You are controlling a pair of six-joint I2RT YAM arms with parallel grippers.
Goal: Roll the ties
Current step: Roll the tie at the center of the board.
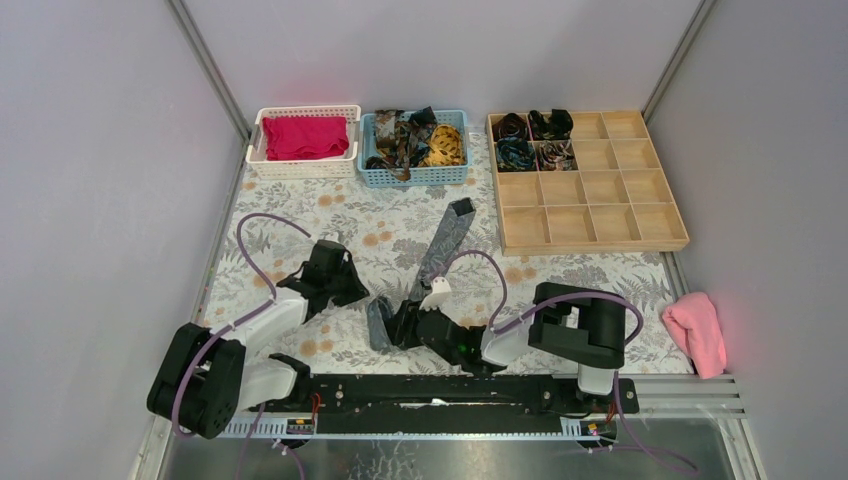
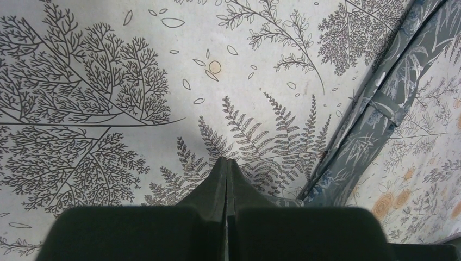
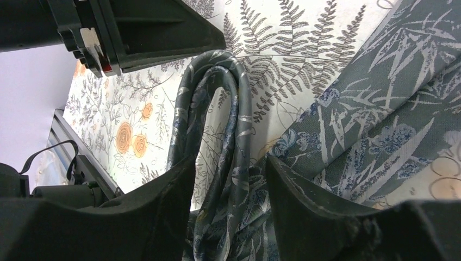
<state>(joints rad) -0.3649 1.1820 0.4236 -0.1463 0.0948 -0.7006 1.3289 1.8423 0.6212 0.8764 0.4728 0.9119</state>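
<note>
Right jaws stood apart, straddling the folded near end of the grey-blue tie [image 3: 217, 136] without pinching it. Left jaws were shut on nothing, just beside the tie's edge over the worktop [image 2: 108, 54]. We saw the tie run diagonally away from the arms toward the blue basket [image 1: 415, 180] of loose ties [image 1: 405, 140]. Beyond, four rolled ties [image 1: 515, 153] sat in the wooden tray [image 1: 600, 190]. Our read on risk: nothing clamped the fold, so slick fabric could spring open and the roll's start would be lost.

Top camera looks down from behind; both wrist cameras closely share the tie [image 3: 353, 109] [image 2: 380, 103].
</note>
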